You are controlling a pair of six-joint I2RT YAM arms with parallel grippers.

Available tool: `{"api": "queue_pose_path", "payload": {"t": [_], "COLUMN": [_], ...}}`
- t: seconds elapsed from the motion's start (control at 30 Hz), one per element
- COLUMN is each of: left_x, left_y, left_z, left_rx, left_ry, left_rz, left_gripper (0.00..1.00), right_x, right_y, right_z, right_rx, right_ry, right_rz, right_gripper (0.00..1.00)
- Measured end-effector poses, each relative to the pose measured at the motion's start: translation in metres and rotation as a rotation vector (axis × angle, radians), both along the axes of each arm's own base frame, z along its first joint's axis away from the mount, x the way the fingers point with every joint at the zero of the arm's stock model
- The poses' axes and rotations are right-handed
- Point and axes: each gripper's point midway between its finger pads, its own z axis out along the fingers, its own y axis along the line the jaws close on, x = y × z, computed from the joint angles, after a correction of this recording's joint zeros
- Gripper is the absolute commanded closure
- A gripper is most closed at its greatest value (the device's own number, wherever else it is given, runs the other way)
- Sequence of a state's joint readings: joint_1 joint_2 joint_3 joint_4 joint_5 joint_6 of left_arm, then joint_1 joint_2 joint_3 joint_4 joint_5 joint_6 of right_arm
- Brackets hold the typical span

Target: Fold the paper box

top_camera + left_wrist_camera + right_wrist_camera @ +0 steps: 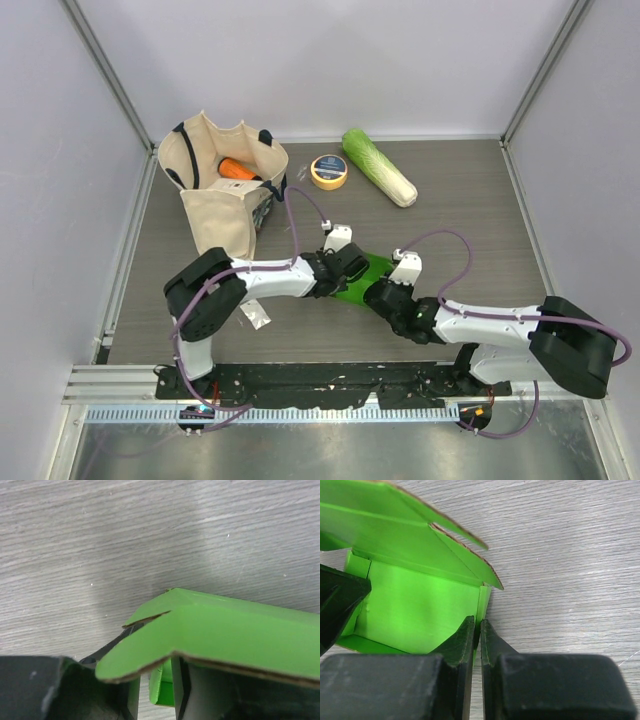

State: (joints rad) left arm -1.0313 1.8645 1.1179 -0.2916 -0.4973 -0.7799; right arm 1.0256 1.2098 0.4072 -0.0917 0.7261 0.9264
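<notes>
The paper box (372, 268) is bright green card, partly folded, lying mid-table between my two grippers. My left gripper (343, 268) is at its left end. In the left wrist view a green flap (210, 630) covers the fingertips; the left gripper (156, 677) stands with a gap between its fingers, a green wall inside the gap and a strip of table beside it. My right gripper (388, 291) is at the box's near right corner. In the right wrist view the right gripper (477, 624) is shut on the thin side wall of the box (420, 605), whose inside floor and raised flaps show.
A cream tote bag (222, 195) holding an orange item (236, 168) stands at the back left. A yellow tape roll (329, 172) and a long pale cabbage (380, 168) lie at the back. A small clear wrapper (256, 313) lies beside the left arm.
</notes>
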Motion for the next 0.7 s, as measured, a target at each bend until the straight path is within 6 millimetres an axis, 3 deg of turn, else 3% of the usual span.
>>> {"api": "queue_pose_path", "payload": {"t": [0.33,0.5,0.7], "left_x": [-0.020,-0.034,-0.038], "left_y": [0.015,0.026,0.021], "left_z": [0.003,0.013,0.047], "left_rx": [0.018,0.000,-0.088], "left_ry": [0.091,0.122,0.096], "left_rz": [-0.022,-0.042,-0.065], "left_gripper": [0.39,0.35,0.32], "right_x": [-0.004,-0.006,-0.006], "right_y": [0.000,0.007,0.012], "right_z": [0.005,0.014,0.019], "right_rx": [-0.046,-0.011,0.001], "right_ry": [0.020,0.012,0.009], "right_rz": [0.049,0.079,0.099], "right_gripper": [0.86,0.86,0.85]}}
